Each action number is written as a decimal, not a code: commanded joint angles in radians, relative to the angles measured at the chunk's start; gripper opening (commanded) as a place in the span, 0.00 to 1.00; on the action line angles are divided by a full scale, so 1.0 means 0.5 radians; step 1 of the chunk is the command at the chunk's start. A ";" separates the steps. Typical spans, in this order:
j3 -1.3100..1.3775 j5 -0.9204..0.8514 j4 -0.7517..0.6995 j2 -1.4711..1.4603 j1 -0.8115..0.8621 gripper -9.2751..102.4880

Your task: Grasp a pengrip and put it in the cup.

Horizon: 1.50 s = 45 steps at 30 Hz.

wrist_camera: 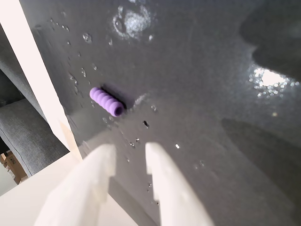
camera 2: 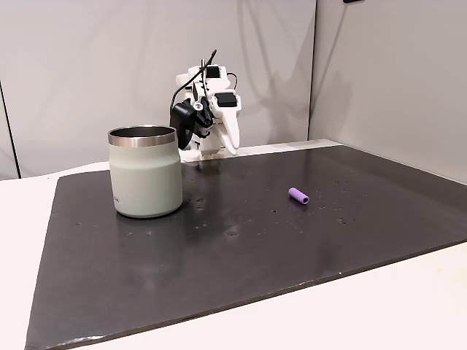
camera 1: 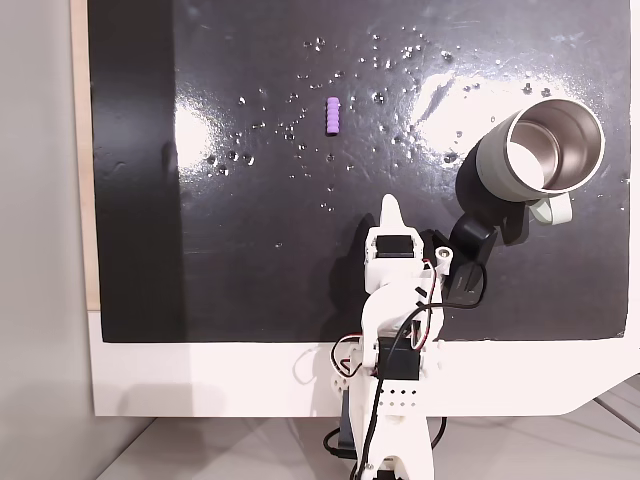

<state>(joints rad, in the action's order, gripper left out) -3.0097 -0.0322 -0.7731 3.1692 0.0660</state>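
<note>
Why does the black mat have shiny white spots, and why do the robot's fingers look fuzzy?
In a fixed view from above, lamp glare makes bright patches on the black mat, and tiny specks glint near the pengrip. In the wrist view, the gripper sits so near the lens that its fingers blur, while the pengrip looks sharper. In a fixed view from the side, the cup mirrors faintly on the mat.

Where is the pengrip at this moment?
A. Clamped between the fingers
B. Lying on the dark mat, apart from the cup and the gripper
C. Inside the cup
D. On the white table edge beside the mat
B: the pengrip lies alone on the dark mat, clear of the cup and ahead of the empty gripper.
</note>
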 commanded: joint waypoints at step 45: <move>2.930 -0.034 -0.862 -2.810 -1.055 0.09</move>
<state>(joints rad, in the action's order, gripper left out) -1.7273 -0.0506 -1.1305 1.8423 -0.4878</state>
